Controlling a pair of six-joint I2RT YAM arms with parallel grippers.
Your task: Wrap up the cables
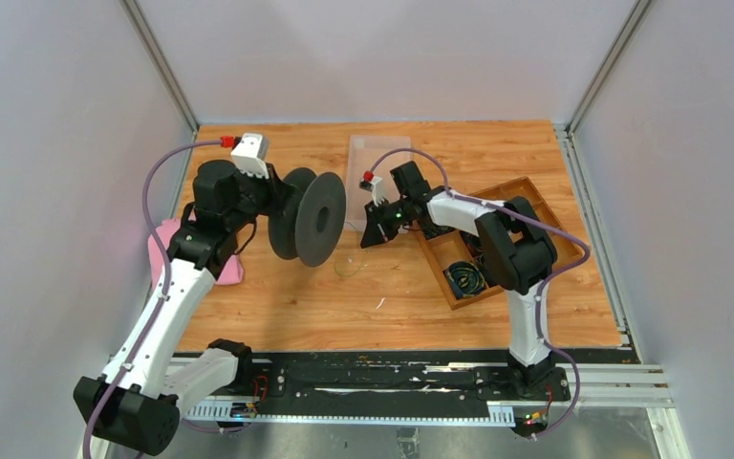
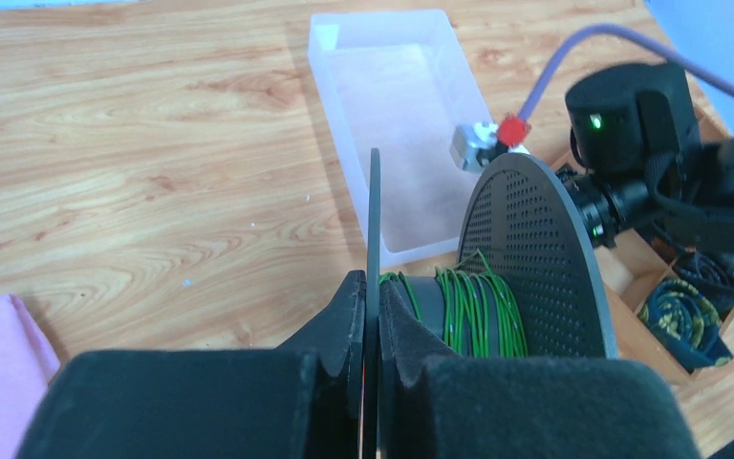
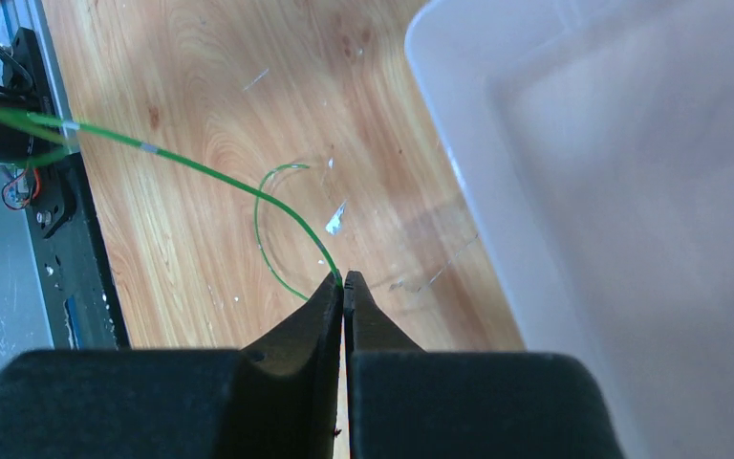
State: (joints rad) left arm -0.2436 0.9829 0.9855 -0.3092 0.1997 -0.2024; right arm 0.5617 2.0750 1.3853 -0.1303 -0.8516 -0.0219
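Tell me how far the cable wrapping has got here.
Done: several turns of green cable sit on the hub of the spool, which the left gripper clamps by one flange. In hand: the right gripper is shut on the free strand. Left: a loose curl lies on the table, not yet wound.

cable (image 3: 196, 165): runs off left edge | clear bin (image 3: 631, 191): cut by right edge | spool (image 2: 535, 258) base: behind left jaws
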